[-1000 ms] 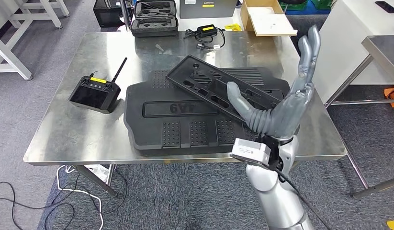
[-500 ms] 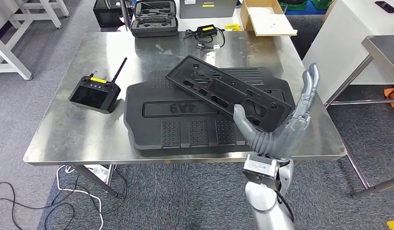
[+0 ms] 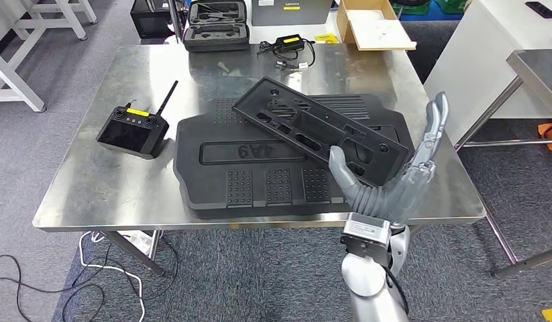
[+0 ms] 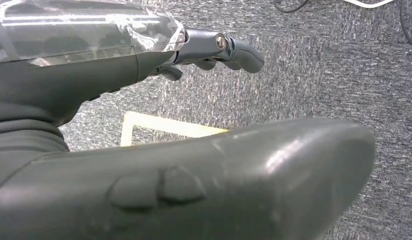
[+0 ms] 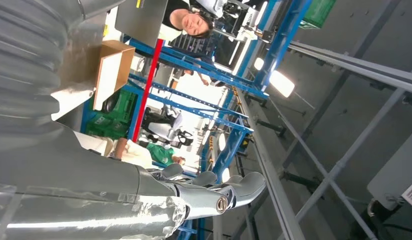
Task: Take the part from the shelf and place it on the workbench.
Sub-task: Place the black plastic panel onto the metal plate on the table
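Note:
A long black slotted part [image 3: 313, 127] lies tilted on top of a large black moulded panel [image 3: 259, 168] in the middle of the steel workbench [image 3: 92, 188]. My right hand [image 3: 394, 181] is raised at the bench's front right edge, fingers spread and pointing up, thumb toward the long part, and holds nothing. The right wrist view shows the same hand [image 5: 193, 195] with straight fingers against ceiling and blue racking. My left hand [image 4: 143, 125] hangs over grey carpet, its fingers apart and nothing in it.
A black remote controller [image 3: 132, 132] lies at the bench's left. At the back are a black case [image 3: 216, 25], a charger [image 3: 290, 45] and a cardboard box [image 3: 373, 27]. Another steel table [image 3: 538, 67] stands to the right. Cables [image 3: 92, 268] trail under the bench. People [image 5: 191, 20] stand near the racking.
My right hand has come down a little at the bench's front right edge. It has barely moved in the last half second. The parts stayed put.

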`<state>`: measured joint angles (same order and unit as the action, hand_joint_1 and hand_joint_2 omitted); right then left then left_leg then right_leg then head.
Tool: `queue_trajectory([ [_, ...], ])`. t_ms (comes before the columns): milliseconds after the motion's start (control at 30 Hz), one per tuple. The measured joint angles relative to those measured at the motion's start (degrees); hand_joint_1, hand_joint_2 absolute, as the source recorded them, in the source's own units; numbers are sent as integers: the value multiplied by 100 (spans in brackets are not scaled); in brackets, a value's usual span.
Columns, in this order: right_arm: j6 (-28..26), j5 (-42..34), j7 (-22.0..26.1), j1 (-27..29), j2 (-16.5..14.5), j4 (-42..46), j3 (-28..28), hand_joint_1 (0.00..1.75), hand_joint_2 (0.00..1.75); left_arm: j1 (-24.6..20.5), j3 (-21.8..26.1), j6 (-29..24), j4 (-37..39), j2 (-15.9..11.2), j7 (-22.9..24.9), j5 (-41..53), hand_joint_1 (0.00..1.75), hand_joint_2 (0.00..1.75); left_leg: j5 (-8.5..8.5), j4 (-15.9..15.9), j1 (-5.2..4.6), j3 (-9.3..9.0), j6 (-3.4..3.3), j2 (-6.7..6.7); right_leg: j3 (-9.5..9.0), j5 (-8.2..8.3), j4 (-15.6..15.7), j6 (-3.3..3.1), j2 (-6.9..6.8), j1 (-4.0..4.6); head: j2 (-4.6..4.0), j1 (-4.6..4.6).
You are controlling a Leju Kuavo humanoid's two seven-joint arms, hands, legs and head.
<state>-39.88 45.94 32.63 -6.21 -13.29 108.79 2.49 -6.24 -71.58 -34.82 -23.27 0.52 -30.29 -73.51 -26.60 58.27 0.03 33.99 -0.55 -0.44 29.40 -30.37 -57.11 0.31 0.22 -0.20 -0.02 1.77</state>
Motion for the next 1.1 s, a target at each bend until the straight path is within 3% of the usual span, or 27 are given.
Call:
queue_trajectory([
  [400, 2, -56, 40, -1, -53, -32, -4, 0, 175, -1, 3, -44, 3, -1, -1, -73, 0, 0, -3, 5, -4, 2, -2, -1, -1, 2, 5, 3, 0, -2, 0, 0],
  [533, 5, -71, 30, -2, -73, -60, -4, 0, 175, -2, 4, -92, 4, -2, -2, -123, 0, 0, -29, 25, -41, 8, -41, -6, -10, 8, 30, 37, -1, -35, 0, -21],
  [600, 5, -64, 13, 0, -88, -62, -4, 0, 175, -2, 5, -101, 4, 4, -4, -133, 0, 0, -3, -48, 3, -33, -65, 8, -14, -39, -21, 59, -1, -26, 0, -26],
  [667, 4, -52, -6, 7, -94, -62, -4, 0, 175, -4, 5, -113, 4, 11, -13, -144, 0, 0, 27, -126, 47, -83, -96, 30, 152, -274, -416, 87, -1, -27, 0, 14],
  [733, 3, -44, -22, 37, -94, -62, -4, 0, 175, -3, 5, -122, 4, 11, -20, -153, 0, 0, 28, -137, 49, -93, -109, 43, 548, -614, -1177, 116, -2, -49, 0, 74],
  [767, 3, -42, -28, 59, -94, -62, -4, 0, 175, -1, 4, -124, 4, 11, -22, -157, 0, 0, 23, -132, 51, -93, -105, 47, 728, -702, -1490, 130, -2, -61, 0, 92],
  [800, 3, -40, -32, 76, -94, -62, -4, 0, 175, 1, 4, -128, 4, 11, -25, -162, 0, 0, 14, -124, 55, -94, -96, 49, 824, -678, -1625, 142, -3, -74, 0, 108],
  [833, 3, -37, -35, 84, -94, -62, -4, 0, 175, 2, 4, -136, 4, 11, -29, -165, 0, 0, 2, -110, 64, -95, -80, 48, 812, -539, -1531, 150, -4, -87, 0, 121],
  [933, 3, -19, -61, 87, -94, -61, -4, 0, 175, -1, 4, -159, 4, 16, -41, -167, 0, 0, -67, -16, 91, -91, 23, 39, 404, 39, -498, 154, -8, -109, 0, 175],
  [1000, 1, 3, -90, 94, -94, -60, -5, 0, 175, -3, 4, -166, 4, 17, -52, -163, 0, 0, -90, 25, 81, -77, 104, 35, 297, 125, -194, 100, 15, -90, 0, 178],
  [1100, -1, 24, -111, 102, -94, -60, -7, 0, 175, -4, 4, -167, 4, 17, -59, -161, 0, 0, -116, 50, 100, -81, 205, 31, 310, 148, -187, -24, 35, -73, 0, 112],
])
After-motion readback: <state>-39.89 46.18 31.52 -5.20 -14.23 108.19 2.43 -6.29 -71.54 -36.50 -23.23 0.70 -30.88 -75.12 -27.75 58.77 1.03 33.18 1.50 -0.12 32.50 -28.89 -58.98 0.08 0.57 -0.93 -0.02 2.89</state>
